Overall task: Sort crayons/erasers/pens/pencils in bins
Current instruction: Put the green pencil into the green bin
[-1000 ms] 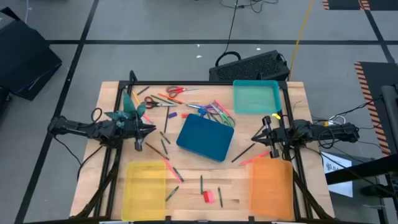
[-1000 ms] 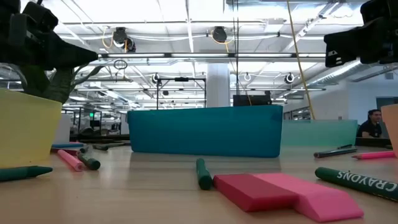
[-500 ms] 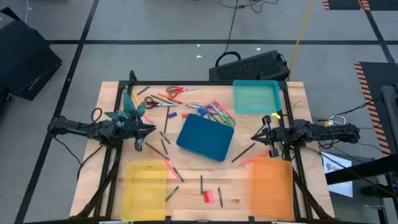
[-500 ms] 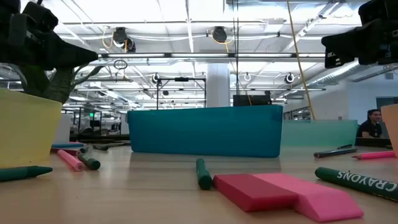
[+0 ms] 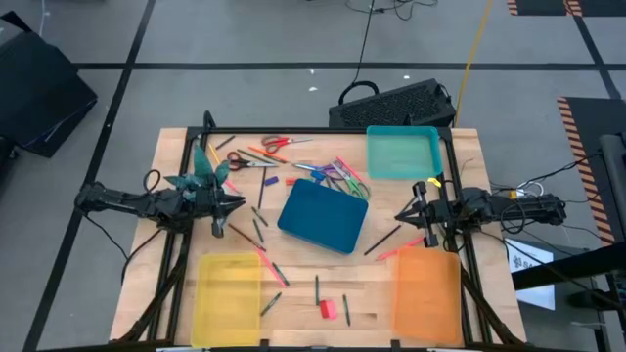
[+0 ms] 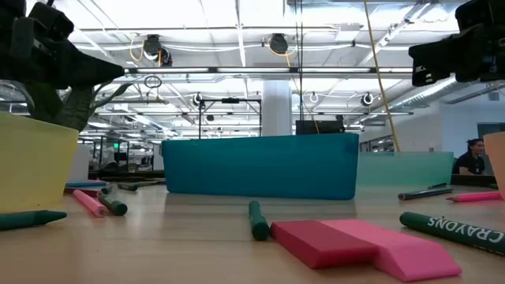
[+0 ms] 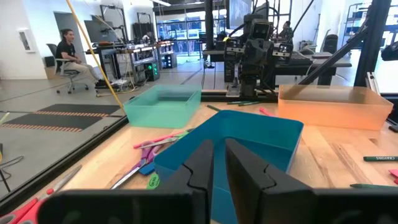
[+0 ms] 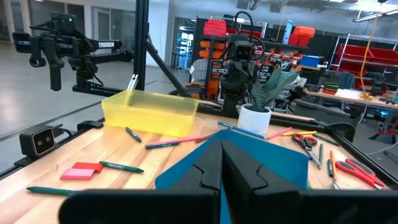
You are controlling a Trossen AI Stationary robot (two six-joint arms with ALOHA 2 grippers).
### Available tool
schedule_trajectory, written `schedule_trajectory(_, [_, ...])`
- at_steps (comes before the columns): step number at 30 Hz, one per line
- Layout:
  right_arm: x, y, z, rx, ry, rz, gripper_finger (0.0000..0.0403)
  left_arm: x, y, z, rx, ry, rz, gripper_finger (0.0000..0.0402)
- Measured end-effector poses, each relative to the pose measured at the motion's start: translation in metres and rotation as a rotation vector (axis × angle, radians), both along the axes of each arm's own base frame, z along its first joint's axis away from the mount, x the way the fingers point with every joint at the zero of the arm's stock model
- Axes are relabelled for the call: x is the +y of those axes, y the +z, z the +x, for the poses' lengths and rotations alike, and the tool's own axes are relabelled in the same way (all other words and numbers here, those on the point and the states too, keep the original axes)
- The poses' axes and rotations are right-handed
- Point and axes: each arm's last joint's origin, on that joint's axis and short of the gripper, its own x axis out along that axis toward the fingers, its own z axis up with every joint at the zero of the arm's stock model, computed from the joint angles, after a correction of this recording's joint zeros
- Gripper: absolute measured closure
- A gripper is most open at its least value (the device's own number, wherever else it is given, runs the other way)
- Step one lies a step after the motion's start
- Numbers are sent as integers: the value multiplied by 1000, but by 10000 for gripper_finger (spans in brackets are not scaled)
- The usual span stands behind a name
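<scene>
The erasers I was after, a red one [image 5: 322, 309] and a pink one [image 5: 331, 310], sat touching each other near the front edge of the table [image 5: 293, 293], between the yellow bin [image 5: 227, 286] and the orange bin [image 5: 425, 284]. From the low camera they lay right up front with a green crayon [image 6: 257, 220] just beside them. The dark blue bin [image 5: 323, 216] was tilted in the middle of the table, and the teal bin [image 5: 402, 153] sat at the far right corner. Pens, pencils and crayons were scattered all around the blue bin, plus red scissors [image 5: 275, 143] at the back. My left gripper [image 5: 238, 204] hovered over the left side next to a potted plant [image 5: 207, 172], fingers slightly open and holding nothing. The right gripper [image 5: 401, 216] hung just off the orange bin's far end, clenched and also empty.
</scene>
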Motion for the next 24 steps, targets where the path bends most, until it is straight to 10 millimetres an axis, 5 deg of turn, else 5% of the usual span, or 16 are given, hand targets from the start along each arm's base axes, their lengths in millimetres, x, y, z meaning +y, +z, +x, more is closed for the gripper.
schedule_trajectory(8, [1,20,-3,-180,49,162,403,0,0,0,0,0,0,357])
schedule_trajectory(13, [-6,25,-4,-236,-136,384,403,0,0,0,0,0,0,357])
schedule_trajectory(17, [-7,7,4,-24,-227,425,403,0,0,0,0,0,0,357])
schedule_trajectory(24, [-5,50,24,259,-389,463,403,0,0,0,0,0,0,357])
